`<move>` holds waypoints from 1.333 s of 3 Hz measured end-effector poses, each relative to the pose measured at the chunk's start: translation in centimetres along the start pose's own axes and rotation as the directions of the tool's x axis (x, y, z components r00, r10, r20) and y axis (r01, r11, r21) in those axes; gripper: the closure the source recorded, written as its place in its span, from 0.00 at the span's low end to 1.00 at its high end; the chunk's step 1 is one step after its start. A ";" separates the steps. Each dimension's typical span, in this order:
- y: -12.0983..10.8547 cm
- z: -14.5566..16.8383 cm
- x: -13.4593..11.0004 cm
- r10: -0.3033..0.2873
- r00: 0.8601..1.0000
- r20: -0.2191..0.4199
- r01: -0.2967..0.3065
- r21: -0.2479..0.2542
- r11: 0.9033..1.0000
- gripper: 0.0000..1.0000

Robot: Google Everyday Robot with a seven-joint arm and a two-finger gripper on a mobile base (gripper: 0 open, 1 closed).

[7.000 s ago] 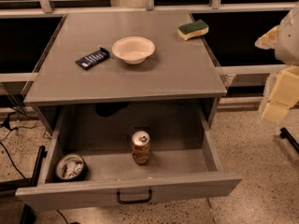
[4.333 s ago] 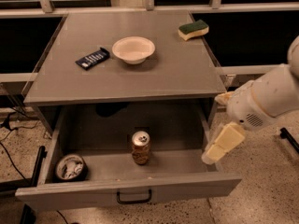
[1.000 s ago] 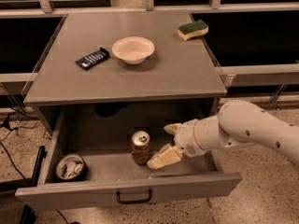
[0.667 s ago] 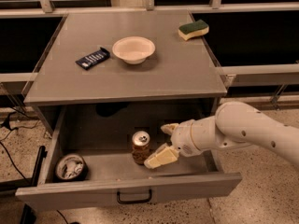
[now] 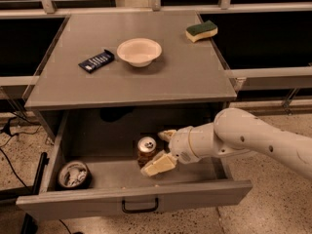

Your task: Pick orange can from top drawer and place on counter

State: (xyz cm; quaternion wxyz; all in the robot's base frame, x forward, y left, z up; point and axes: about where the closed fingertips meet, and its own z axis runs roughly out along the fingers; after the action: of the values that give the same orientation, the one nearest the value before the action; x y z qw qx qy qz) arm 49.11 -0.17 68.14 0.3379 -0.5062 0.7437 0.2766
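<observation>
Can (image 5: 146, 146): small, upright, near the middle of the open drawer (image 5: 136, 199), standing on its floor. Likely light. Thin metal walls are stiff enough for a side pinch but dent if squeezed hard. The sides are smooth, so slip is possible, and being tall and narrow it tips if nudged near the top. Best hold is across the body at mid height, one pad on each side, clear of the rim and pull tab.

Gripper (image 5: 155, 152) is inside the drawer, just right of the can, with the arm reaching in from the right. Jaws are open: one finger sits at the far right of the can top, the other crosses in front of its lower near side. The can looks partly between them, not fully seated. Cannot tell whether either finger touches it. No grip yet, can not lifted.

Tin (image 5: 73, 174) is in the near left corner of the drawer, well apart from the can. Worktop (image 5: 161, 84) above holds a bowl (image 5: 139, 51), a dark packet (image 5: 96, 61) on the left and a sponge (image 5: 201, 30) at the far right.
</observation>
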 end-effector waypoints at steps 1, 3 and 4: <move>0.6 1.5 -0.9 -0.018 1.000 0.026 0.019 -0.029 0.999 0.23; 0.9 2.3 -1.7 -0.030 0.999 0.045 0.032 -0.042 0.999 0.42; 0.9 2.3 -1.7 -0.030 0.999 0.045 0.032 -0.042 0.999 0.66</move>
State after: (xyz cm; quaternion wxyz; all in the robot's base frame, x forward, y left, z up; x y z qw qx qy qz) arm 49.23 2.83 68.11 0.3476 -0.5187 0.7219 0.2984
